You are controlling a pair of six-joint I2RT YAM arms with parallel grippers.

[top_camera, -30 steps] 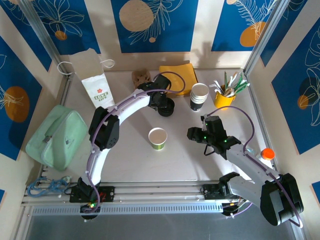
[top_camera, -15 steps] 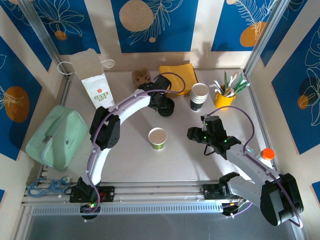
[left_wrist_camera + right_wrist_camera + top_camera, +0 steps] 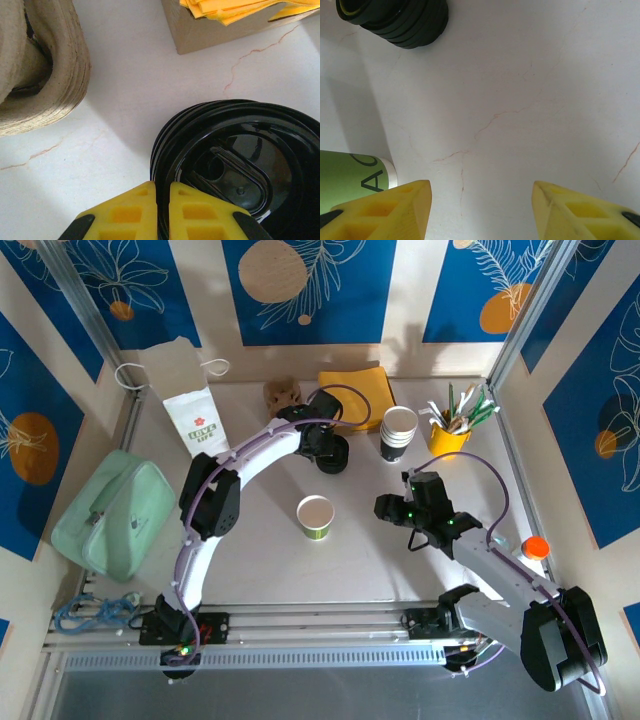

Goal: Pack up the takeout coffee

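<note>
Pinching a lid while the takeout coffee (image 3: 399, 432) stands behind and to the right of the green cup (image 3: 315, 516)
Just behind the green cup, the left hand (image 3: 161, 200) has its fingers pressed nearly together on the near rim of the top one of the stacked black lids (image 3: 235, 170), with the pulp tray (image 3: 45, 75) off to the left of that; the takeout coffee, several nested white cups with a dark lower part, is upright and untouched; right of the green cup, the right hand (image 3: 480, 192) hangs spread over bare tabletop (image 3: 520, 100), holding nothing. The cups look light and thin-walled, likely to dent under a hard squeeze, and the top one may drag its neighbours up, so a gentle grip across the stiffer rolled rim seems wisest
</note>
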